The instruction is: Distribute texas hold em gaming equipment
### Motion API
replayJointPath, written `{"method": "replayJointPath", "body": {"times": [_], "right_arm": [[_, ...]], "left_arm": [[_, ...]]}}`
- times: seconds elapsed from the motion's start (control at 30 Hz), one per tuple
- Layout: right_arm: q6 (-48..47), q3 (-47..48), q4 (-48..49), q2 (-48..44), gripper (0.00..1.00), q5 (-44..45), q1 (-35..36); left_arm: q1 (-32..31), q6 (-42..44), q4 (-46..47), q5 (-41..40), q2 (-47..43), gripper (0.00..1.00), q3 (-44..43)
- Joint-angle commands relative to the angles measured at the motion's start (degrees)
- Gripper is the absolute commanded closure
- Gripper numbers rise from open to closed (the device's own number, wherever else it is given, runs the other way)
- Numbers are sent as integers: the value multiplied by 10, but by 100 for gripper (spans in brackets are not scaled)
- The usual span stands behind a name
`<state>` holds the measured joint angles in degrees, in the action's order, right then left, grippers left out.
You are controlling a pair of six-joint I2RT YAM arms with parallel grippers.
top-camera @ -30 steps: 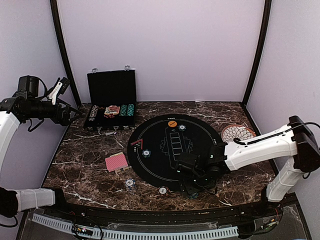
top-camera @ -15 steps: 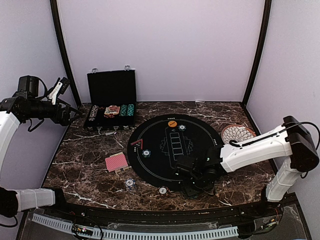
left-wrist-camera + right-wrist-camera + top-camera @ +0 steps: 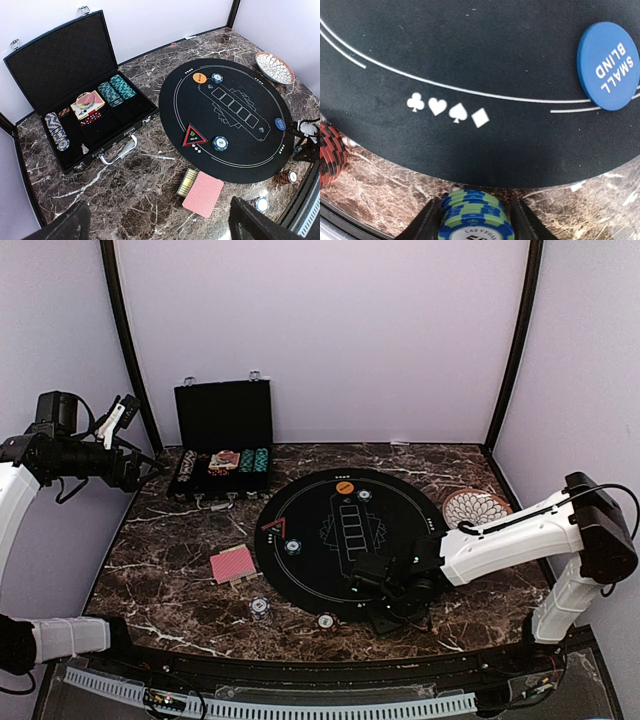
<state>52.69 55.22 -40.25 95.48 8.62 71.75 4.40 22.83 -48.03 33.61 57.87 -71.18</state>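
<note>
Your right gripper [image 3: 475,212] straddles a blue-green chip stack [image 3: 475,225] — half cut off, so I cannot tell whether it grips. Your left gripper [image 3: 160,207] gapes wide.

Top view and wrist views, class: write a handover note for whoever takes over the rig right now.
Left gripper: open, empty, raised at far left.
Right gripper: fingers flank a blue-green chip stack just off the mat, near side; grip unclear.
Done: orange disc, blue disc, two chip piles on the mat.
To do: cards undealt beside the mat; loose piles in front of it; more chips in the case.
</note>
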Motion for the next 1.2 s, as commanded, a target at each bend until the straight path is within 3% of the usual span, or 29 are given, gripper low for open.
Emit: {"method": "replayJointPath", "body": {"times": [0.0,0.2,0.73,1.17], "right_arm": [[0,15,-16,-13,56,10,4],[-3,33,-45,-22,61,20,4],[-14,77,-86,-33,60,42,-1],[-110,157,-39,45,60,54,-111]], "left_arm": [[3,7,2,8,-6,1,-8],[3,8,-2,12,-7,1,-8],[3,11,-4,16,-5,1,-8],[3,9,-4,16,-6,1,-11]]}}
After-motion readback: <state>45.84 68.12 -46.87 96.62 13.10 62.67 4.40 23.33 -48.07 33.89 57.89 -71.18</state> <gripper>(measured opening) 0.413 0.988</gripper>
